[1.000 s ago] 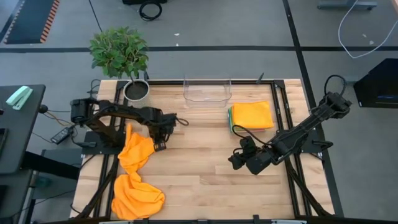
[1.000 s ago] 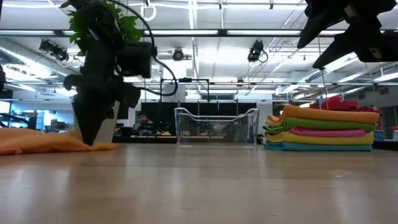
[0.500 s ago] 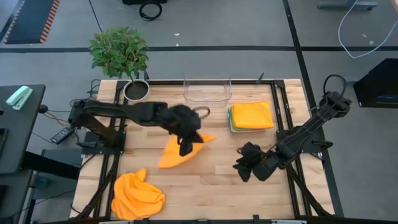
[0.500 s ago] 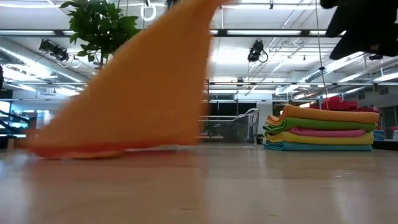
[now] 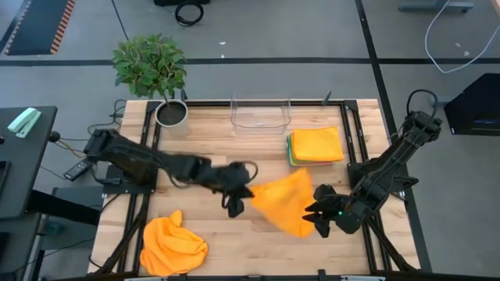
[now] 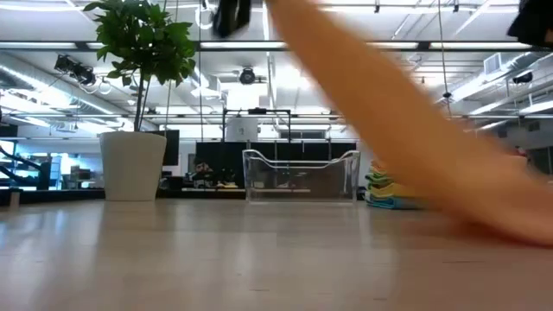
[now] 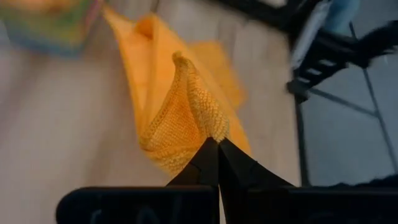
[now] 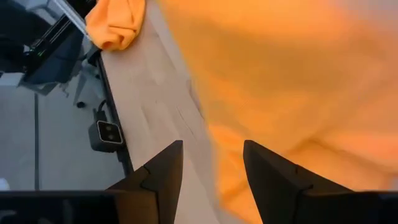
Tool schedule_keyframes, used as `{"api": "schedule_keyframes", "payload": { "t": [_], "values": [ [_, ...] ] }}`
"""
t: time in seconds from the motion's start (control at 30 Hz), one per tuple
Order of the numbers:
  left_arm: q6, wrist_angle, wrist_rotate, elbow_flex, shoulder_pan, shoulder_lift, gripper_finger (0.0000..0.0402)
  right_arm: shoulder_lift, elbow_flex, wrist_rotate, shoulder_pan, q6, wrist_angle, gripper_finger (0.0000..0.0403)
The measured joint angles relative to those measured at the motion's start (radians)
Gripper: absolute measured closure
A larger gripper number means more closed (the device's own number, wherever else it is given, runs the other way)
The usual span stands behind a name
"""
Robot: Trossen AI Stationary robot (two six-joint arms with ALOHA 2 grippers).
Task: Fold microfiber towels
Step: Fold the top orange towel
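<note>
An orange microfiber towel (image 5: 285,201) stretches across the middle of the table from my left gripper (image 5: 239,198), which is shut on it. In the low view it slants down from the upper middle to the table at the right (image 6: 510,220). My right gripper (image 5: 320,217) stands open at the towel's right near edge. A second orange towel (image 5: 173,246) lies crumpled at the near left. A stack of folded towels (image 5: 316,146), orange on top, sits at the far right. My left gripper pinches a bunched fold of the orange towel (image 7: 200,121) between its two shut fingertips, slanting down from the table's left. The cloth hangs away from the fingers toward the right, and its far end lies on the table. My right gripper has the towel's edge (image 8: 249,124) just ahead of its open fingers; I cannot tell whether it touches it.
A clear plastic bin (image 5: 260,115) stands at the far middle, and a potted plant (image 5: 152,66) at the far left corner. Bare wood shows between the crumpled towel and the held one. Black frame rails (image 5: 353,140) run along the table's sides.
My left gripper, shut on the orange towel, has risen and swung from the left side toward the table's middle. The towel has been pulled off the table there and flung out to the right. My right gripper has shifted toward the near edge and rolled.
</note>
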Motion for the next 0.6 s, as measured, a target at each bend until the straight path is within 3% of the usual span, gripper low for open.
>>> {"api": "schedule_keyframes", "payload": {
  "t": [0.17, 0.3, 0.43, 0.6],
  "values": [
    [-0.290, 0.572, -0.008, -0.445, -0.053, 0.027, 0.0399, 0.028, 0.000, 0.023, -0.021, 0.154, -0.096, 0.0230],
    [-0.417, 0.870, -0.100, -0.652, -0.098, 0.028, 0.0397, 0.077, 0.000, -0.005, -0.135, 0.235, -0.213, 0.0238],
    [-0.451, 0.886, -0.060, -0.738, -0.128, 0.030, 0.0369, 0.125, 0.000, -0.075, -0.316, 0.143, -0.174, 0.0245],
    [-0.446, 0.853, 0.010, -0.750, -0.145, 0.027, 0.0299, 0.215, 0.001, -0.169, -0.491, 0.091, -0.185, 0.0247]
  ]
}}
